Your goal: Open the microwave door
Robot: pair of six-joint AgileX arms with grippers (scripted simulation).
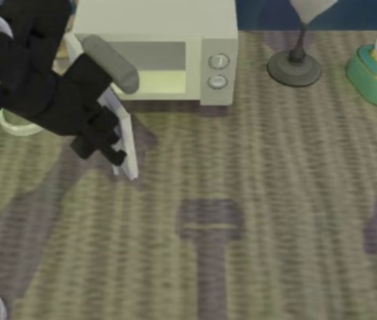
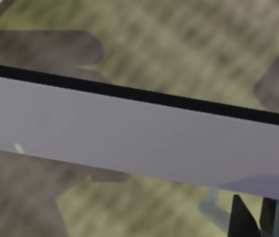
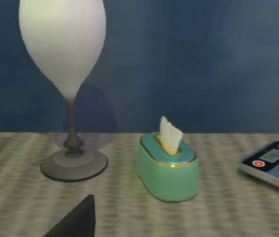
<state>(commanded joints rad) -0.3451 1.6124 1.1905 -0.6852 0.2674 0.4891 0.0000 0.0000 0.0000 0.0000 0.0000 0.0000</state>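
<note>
Top view: my left pincer (image 1: 108, 148) clenches the free edge of the flat pale-grey microwave door (image 1: 125, 143), swung wide from the boxy grey-white microwave (image 1: 175, 27) behind it.

Even, soft, dim-ish light, no glare or hotspots. Top view: soft blur all over; the table (image 1: 275, 200) weave is smeared into streaks. Broad soft-edged shadows lie on it: one under the left arm (image 1: 41, 73), a T-shaped one mid-table, a smaller one at the right edge. Left wrist view: heavily blurred; the microwave door (image 2: 139, 133) fills it as a flat grey band, grey shadows on the cloth behind. Right wrist view: sharper; the lamp (image 3: 67, 74) throws a faint round shadow on the blue wall (image 3: 203, 59).
</note>
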